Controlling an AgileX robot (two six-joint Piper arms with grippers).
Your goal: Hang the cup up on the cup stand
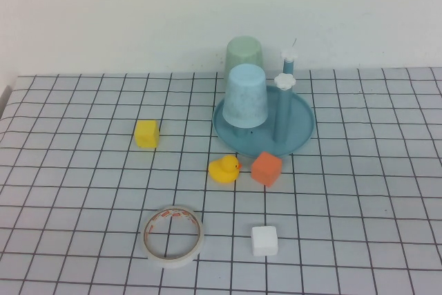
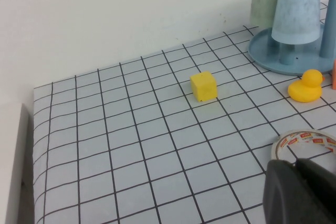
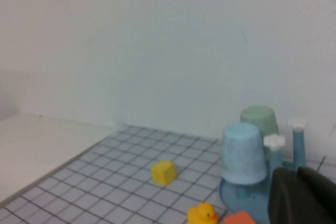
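Observation:
The light blue speckled cup (image 1: pixel 246 96) hangs upside down on a peg of the round teal cup stand (image 1: pixel 301 126), clear of the tray floor. Two bare blue pegs with white flower caps (image 1: pixel 285 82) stand to its right. The same cup (image 2: pixel 296 11) and cup stand (image 2: pixel 262 56) show in the left wrist view, and the cup (image 3: pixel 242 153) in the right wrist view. My left gripper (image 2: pixel 295 167) is shut and empty, high over the table near the tape roll. My right gripper (image 3: pixel 300 174) is shut and empty, back from the stand. Neither arm shows in the high view.
A pale green cup (image 1: pixel 244 56) sits upside down behind the blue one. A yellow cube (image 1: pixel 146 133), a rubber duck (image 1: pixel 224 168), an orange cube (image 1: pixel 266 168), a white cube (image 1: pixel 264 240) and a tape roll (image 1: pixel 173 235) lie on the gridded table.

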